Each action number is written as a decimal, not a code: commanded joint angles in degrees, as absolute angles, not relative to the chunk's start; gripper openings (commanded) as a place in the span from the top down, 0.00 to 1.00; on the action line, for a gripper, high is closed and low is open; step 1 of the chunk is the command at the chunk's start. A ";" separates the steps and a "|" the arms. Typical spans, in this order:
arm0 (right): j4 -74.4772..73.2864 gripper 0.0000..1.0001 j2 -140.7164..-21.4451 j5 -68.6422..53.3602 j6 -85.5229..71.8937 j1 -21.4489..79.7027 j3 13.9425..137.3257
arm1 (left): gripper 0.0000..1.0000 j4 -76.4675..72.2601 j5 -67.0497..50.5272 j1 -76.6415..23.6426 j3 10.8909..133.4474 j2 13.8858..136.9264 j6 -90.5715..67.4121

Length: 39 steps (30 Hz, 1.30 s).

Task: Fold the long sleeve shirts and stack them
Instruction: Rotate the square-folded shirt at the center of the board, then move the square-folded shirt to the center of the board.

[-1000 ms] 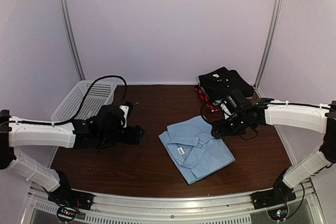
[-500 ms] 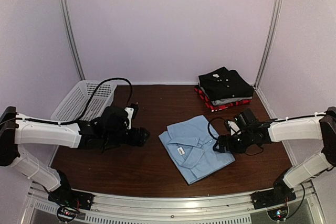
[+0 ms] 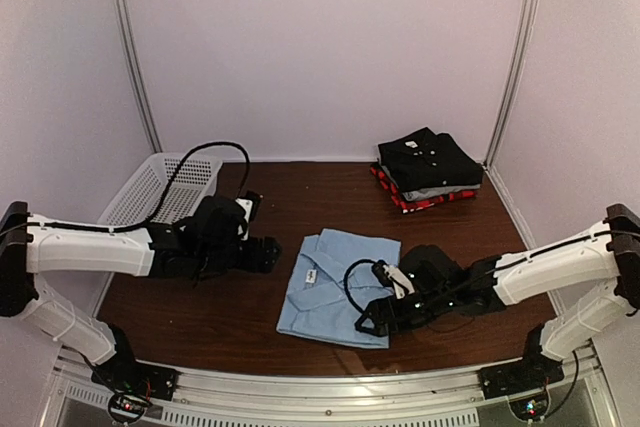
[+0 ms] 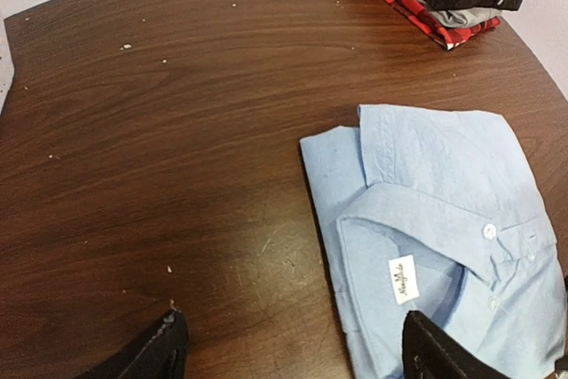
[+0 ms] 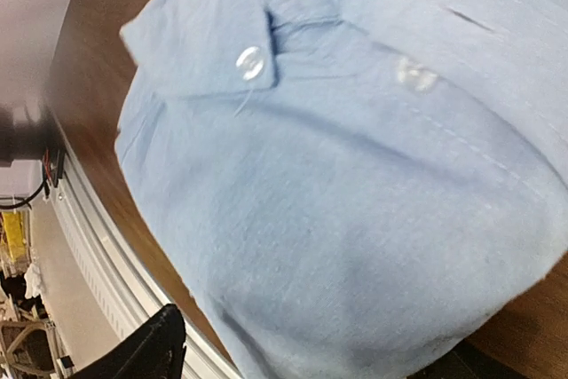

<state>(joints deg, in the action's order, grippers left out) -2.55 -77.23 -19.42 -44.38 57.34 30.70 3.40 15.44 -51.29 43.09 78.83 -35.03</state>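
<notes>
**A:** Far left, the white mesh basket (image 3: 130, 202) is partly hidden behind the left arm and its cable. The left end effector (image 3: 268, 253) hangs over bare worktop (image 3: 310, 197), fingers spread wide and holding nothing.

**B:** Just right of it lies the light blue shirt (image 3: 325, 297), folded flat, collar up, near the front rail (image 3: 330, 389).

**A:** Its near right corner is covered by the right end effector (image 3: 370, 323). In the wrist view the fingers stand wide apart either side of the cloth. Whether they touch it, I can't tell.

**B:** In the far right corner sits the stack of folded shirts (image 3: 430, 169), black on grey on red plaid, well apart. The dark wood between lies open, and pale walls close three sides.
</notes>
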 commanded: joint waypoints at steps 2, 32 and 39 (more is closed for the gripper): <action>3.41 0.15 -90.98 -20.03 -42.69 66.20 45.01 | 0.14 7.13 17.43 -49.78 44.98 76.33 -35.24; -10.73 0.14 -105.92 -0.88 -17.52 15.33 84.86 | 0.13 4.58 12.15 -49.66 42.98 77.31 -36.47; -12.05 0.15 -124.42 -0.35 -18.32 10.09 105.02 | 0.13 4.86 11.46 -49.66 43.73 78.91 -36.47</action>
<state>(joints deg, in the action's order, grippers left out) -10.85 -116.86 -1.85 -18.39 11.79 95.70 6.50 12.34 -49.91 41.76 77.58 -36.99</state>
